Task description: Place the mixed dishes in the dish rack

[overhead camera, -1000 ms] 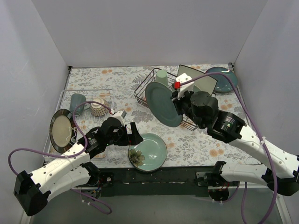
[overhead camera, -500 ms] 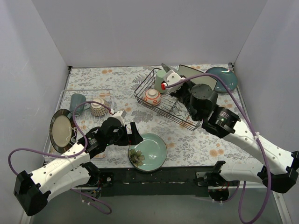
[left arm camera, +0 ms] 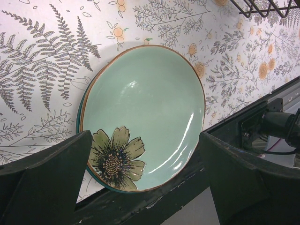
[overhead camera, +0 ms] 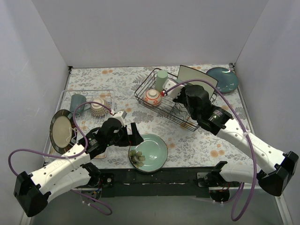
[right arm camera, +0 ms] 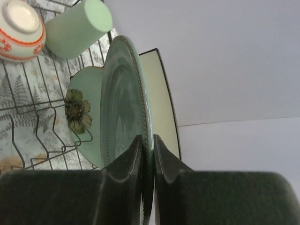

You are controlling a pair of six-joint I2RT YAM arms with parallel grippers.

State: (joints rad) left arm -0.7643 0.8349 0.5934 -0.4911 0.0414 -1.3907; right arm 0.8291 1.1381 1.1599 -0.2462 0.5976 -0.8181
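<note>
My right gripper is shut on the rim of a round green plate and holds it on edge over the black wire dish rack. In the rack are a flower-motif plate, the white square plate, the pale green cup and the red-orange bowl. From above, the right gripper covers the held plate above the rack. My left gripper is open, its fingers either side of a second flower plate lying flat at the table's near edge.
A pale wire tray at the left holds a grey-green mug and a patterned cup. A dark plate with a cream centre leans beside it. A teal plate lies at the back right corner.
My right arm swung the green plate from in front of the rack up and back, turned it on edge and brought it over the rack. The left arm has not moved.
</note>
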